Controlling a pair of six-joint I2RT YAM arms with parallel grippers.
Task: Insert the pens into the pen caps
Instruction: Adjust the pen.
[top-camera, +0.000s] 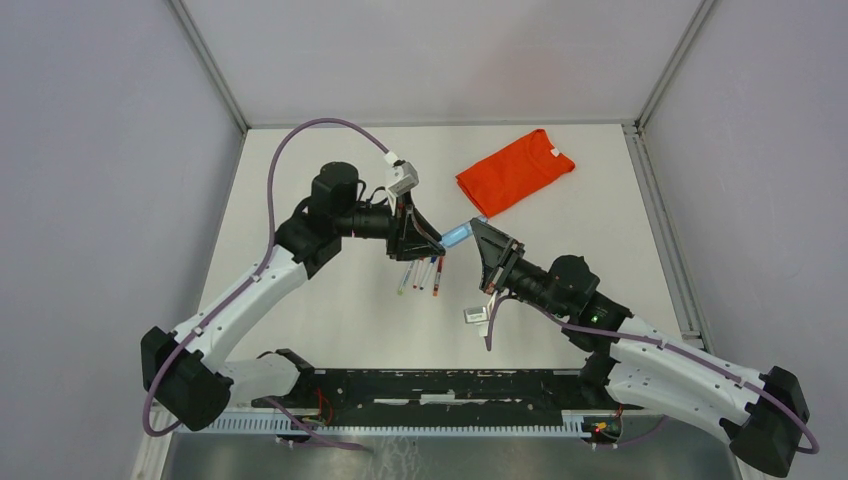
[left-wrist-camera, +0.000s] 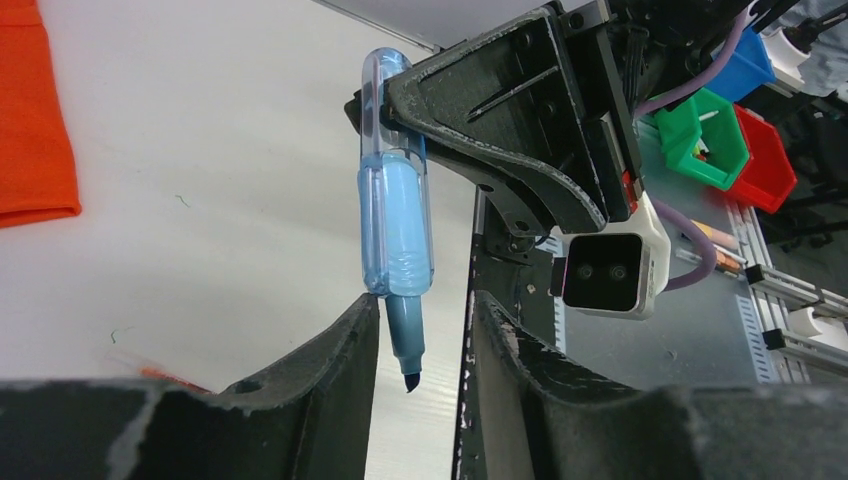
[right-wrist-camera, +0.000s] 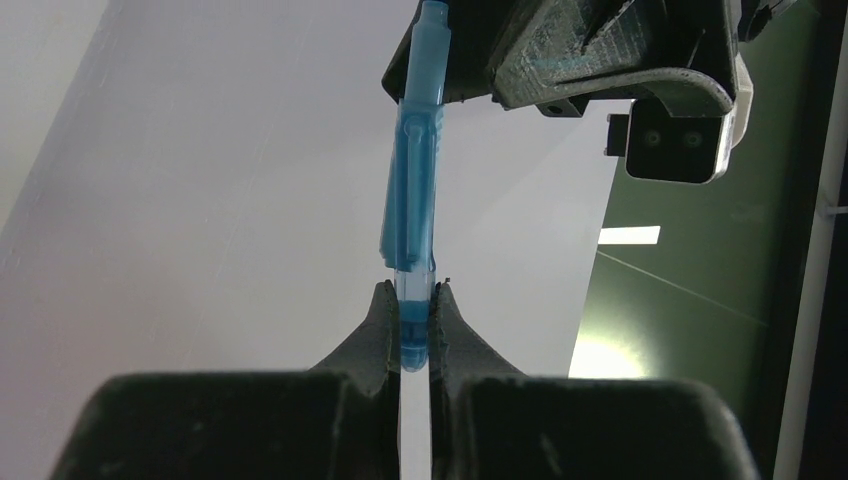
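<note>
Left wrist view, read with the other two: we are seeing the blue pen (left-wrist-camera: 396, 220) held in the air just on the near side of the orange shirt (top-camera: 515, 170). Its nib (left-wrist-camera: 405, 342) is pointing into the gap of the left gripper (left-wrist-camera: 422, 310), whose jaws are standing partly apart and clamping nothing, with one finger just touching the barrel's shoulder. The right gripper (right-wrist-camera: 413, 305) is pinching the pen's clear tail end, jaws almost together. The other pens (top-camera: 422, 275) are lying on the table (top-camera: 330, 300), nearer and to the left of the shirt. No cap is showing in any view. We are judging that a closing left jaw risks crushing or smearing the bare nib. Because the pen is being held only at its tail, a sideways push may be enough to pivot it in the grip or to drop it.
</note>
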